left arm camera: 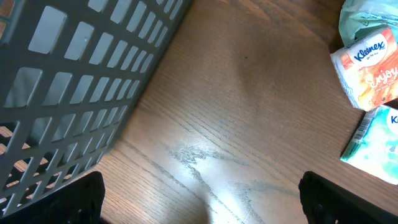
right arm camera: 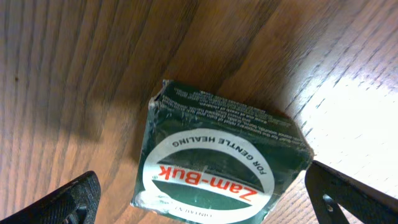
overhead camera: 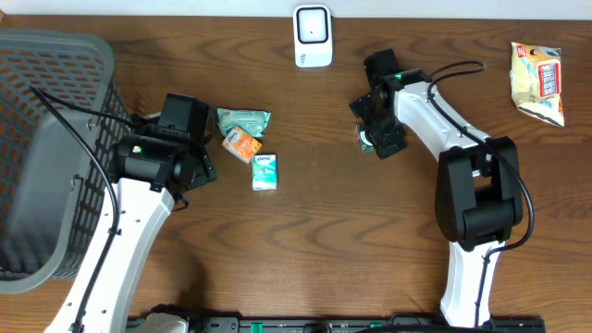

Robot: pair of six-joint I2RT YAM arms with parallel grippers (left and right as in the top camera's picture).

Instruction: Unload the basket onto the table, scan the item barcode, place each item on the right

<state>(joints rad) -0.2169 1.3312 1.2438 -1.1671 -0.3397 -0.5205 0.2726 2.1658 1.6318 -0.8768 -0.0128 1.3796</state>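
Right gripper [right arm camera: 202, 193]: jaws wide apart, holding nothing, hanging directly over a small dark green cardboard box [right arm camera: 221, 162]. The box lies flat on the brown wooden table [right arm camera: 74, 56], roughly 2 o'clock from table centre. Left gripper [left arm camera: 202, 196]: likewise spread and empty, above bare wood toward 9 o'clock, beside the grey plastic lattice basket [left arm camera: 74, 81].

White barcode scanner [overhead camera: 313, 37] stands at 12 o'clock on the far edge, about 11 o'clock from the box.

Step in hand, as judged: picking up the box.
- The box sits skewed to the finger line, so the wrist wants rolling until the pads meet two parallel side walls squarely.
- Close gently; thin card may dent.
- No barcode shows on the upper face, so it is probably on a side or underneath. Keep that panel uncovered, then turn it to the scanner.

Writing:
- Box top has a white oval with red "Zam-Buk" and "FOR GENTLE HEALING"; the side print is too small to read.
- Orange tissue pack [left arm camera: 367, 68] reads "Kleenex" and what looks like "Enjoy".
- Teal-and-white tissue pack [left arm camera: 376, 140], at the orange pack's 5 o'clock, shows only a "K".
- Yellow snack packet [overhead camera: 538, 81], far right: illegible.
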